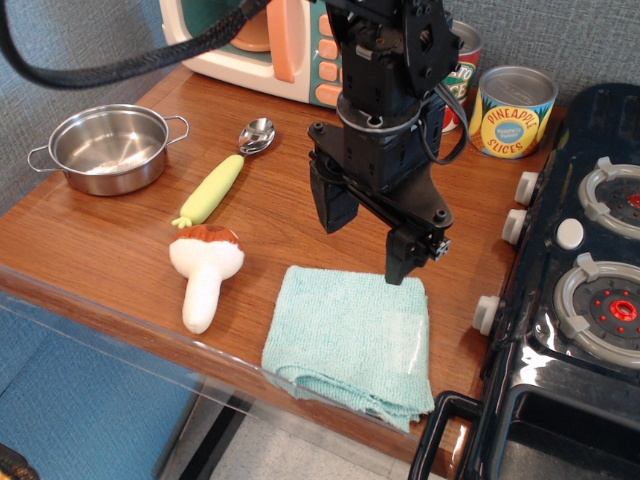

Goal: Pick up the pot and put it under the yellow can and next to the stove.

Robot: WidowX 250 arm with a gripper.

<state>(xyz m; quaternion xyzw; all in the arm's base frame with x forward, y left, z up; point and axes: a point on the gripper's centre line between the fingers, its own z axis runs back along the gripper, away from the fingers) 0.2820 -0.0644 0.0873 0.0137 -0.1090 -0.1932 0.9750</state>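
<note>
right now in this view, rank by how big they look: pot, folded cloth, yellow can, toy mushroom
1. folded cloth, clearly the largest.
2. pot.
3. toy mushroom and yellow can look close in size; the can sits farther from the camera, so I won't rank these two.

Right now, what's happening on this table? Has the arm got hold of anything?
No. The gripper is open and empty, hanging over the bare wood just above the teal cloth. The pot sits untouched at the far left of the table, well away from the arm. The yellow can stands at the back beside the stove, and the spot in front of it is still free. The pickup has not begun.
</note>
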